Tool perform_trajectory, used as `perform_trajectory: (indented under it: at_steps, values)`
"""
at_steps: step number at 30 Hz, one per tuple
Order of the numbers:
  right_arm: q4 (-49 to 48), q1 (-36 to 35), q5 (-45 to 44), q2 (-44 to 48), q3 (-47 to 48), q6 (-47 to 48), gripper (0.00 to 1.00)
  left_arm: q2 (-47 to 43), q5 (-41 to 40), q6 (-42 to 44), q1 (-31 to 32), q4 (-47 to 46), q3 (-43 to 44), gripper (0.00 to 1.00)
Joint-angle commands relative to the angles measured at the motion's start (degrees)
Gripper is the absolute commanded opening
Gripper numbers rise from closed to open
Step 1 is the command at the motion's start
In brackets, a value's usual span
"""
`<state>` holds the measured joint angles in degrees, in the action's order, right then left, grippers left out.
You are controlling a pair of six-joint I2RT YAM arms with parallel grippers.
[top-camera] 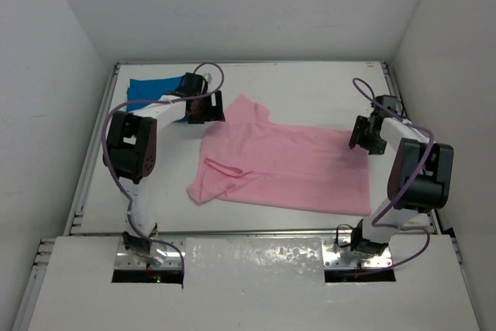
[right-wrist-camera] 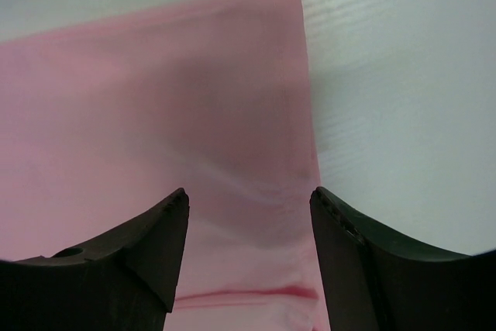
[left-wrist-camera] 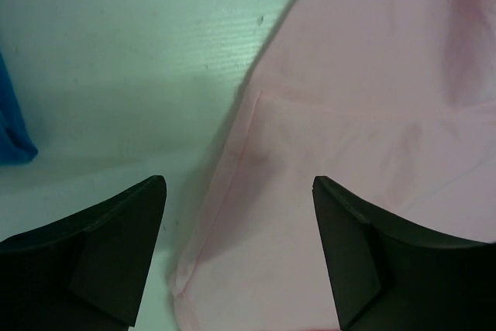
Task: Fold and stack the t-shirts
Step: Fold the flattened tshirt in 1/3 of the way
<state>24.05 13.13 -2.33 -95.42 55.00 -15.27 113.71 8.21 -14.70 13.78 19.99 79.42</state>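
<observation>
White table [top-camera: 310, 83]: pink shirt [top-camera: 287, 168] spread flat for folding, blue shirt [top-camera: 143, 91] parked upper left. My left gripper [left-wrist-camera: 239, 191] and right gripper [right-wrist-camera: 248, 199] gape empty above the pink one's upper corners.

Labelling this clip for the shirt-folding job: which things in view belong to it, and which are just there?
Job: pink t-shirt, spread out mid-table; blue t-shirt, far left corner.
Not the job: table; purple cables on the arms.

A white table [top-camera: 310, 87] bears a spread pink t-shirt [top-camera: 294, 170] and a blue t-shirt [top-camera: 149, 89].
</observation>
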Motion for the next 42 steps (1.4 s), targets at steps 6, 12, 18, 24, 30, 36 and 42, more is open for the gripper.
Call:
perform_trajectory:
  at_steps: [6, 12, 18, 24, 30, 36, 42]
  values:
    - [-0.7, 0.3, -1.1, -6.0, 7.7, 1.9, 0.62, 7.4, 1.4, 1.0, -0.4, 1.7, 7.3, 0.7]
    - [-1.5, 0.4, -1.1, -9.4, 9.7, 2.1, 0.62, 10.4, 1.2, 0.8, -0.4, 2.6, 9.7, 0.51]
    - [-2.1, 0.4, 0.1, -13.1, 13.9, 1.5, 0.6, 12.1, 0.8, -3.0, -0.5, 0.4, 11.4, 0.0]
    - [-3.0, 0.3, 2.1, -17.9, 20.0, 0.8, 0.57, 13.7, -1.7, -5.1, -0.8, 0.1, 16.5, 0.0]
    - [-2.4, 0.4, 4.2, -24.5, 29.5, 0.7, 0.56, 17.2, -3.3, -6.7, -1.9, 2.8, 22.8, 0.0]
    - [0.3, 0.3, 4.2, -27.2, 36.0, 0.3, 0.56, 17.9, -4.7, -8.2, -2.9, 2.5, 23.6, 0.0]
    - [0.4, 0.4, 2.4, -23.1, 31.2, 1.0, 0.56, 17.6, -5.0, -8.0, -3.0, 3.0, 23.3, 0.0]
